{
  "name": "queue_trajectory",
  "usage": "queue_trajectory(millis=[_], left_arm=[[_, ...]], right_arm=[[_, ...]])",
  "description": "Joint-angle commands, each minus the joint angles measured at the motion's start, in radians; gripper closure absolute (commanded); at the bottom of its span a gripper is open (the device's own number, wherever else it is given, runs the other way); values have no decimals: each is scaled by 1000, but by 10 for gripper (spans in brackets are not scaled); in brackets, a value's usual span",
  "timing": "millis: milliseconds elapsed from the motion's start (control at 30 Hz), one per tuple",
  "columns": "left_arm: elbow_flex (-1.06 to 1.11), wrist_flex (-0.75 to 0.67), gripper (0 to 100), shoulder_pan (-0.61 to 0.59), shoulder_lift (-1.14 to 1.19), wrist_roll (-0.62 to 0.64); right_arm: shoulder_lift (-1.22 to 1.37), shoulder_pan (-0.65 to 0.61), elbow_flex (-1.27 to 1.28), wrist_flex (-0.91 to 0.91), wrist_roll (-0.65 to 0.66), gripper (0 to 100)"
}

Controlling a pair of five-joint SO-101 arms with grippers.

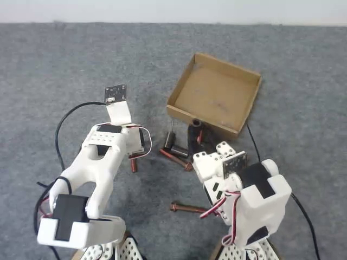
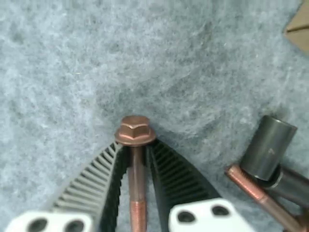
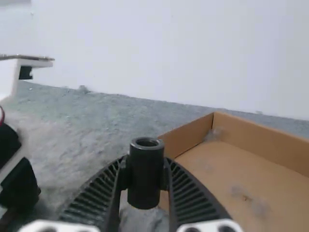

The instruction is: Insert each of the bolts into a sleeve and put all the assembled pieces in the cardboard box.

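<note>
The copper hex-head bolt point(image 2: 135, 131) sits left of centre in the high view, its shank clamped by the nearly closed left gripper point(image 2: 136, 147). We see open grey carpet point(image 2: 145, 58) beyond its head. The right gripper point(image 3: 145, 164) is closed on an upright black cylindrical sleeve point(image 3: 145, 186), just beside the near wall of the open-topped brown cardboard box point(image 1: 206, 120). Loose bolts point(image 1: 176, 158) and sleeves point(image 1: 169, 141) lie between the arms.

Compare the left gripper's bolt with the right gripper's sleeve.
The bolt is copper-coloured, the sleeve black. The bolt is a thin rod with a hexagonal head; the sleeve is a thicker hollow tube. The bolt runs along the left gripper; the sleeve stands across the right gripper. Both are clamped.
</note>
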Motion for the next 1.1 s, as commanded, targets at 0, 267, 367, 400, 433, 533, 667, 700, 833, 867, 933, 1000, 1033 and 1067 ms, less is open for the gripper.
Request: queue_trajectory(millis=[0, 267, 367, 400, 433, 533, 667, 700, 833, 867, 933, 1000, 1033, 1067], left_arm=[[-1, -32, 988, -3, -68, -18], [-5, -32, 988, 2, -75, -18], [-5, -32, 988, 2, -75, -18], [-5, -32, 988, 2, -77, -18], [-5, -32, 988, 2, -77, -18], [-5, -32, 988, 3, -77, -18], [-18, -43, 988, 11, -78, -15], [-25, -57, 988, 12, -78, -15], [-76, -110, 988, 12, -78, -14], [-90, -121, 988, 12, -78, -14], [-119, -141, 988, 12, -78, -14], [-150, -155, 988, 12, -78, -14], [-166, -157, 988, 14, -78, -14], [-182, -160, 988, 14, -78, -14]], right_arm=[[-76, -5, 43, -31, 17, 991], [-99, 5, 48, -24, 17, 992], [-99, 4, 48, 4, 17, 992], [-99, 4, 48, 5, 17, 992], [-99, 4, 48, 5, 17, 992], [-99, 2, 48, 5, 17, 992], [-101, -31, 48, 5, 17, 992], [-99, -41, 48, 5, 17, 992], [-99, -54, 48, 7, 17, 992], [-99, -54, 48, 7, 17, 992], [-99, -56, 48, 7, 17, 992], [-99, -58, 48, 7, 17, 992], [-99, -64, 48, 7, 17, 992], [-99, -74, 48, 7, 17, 992]])
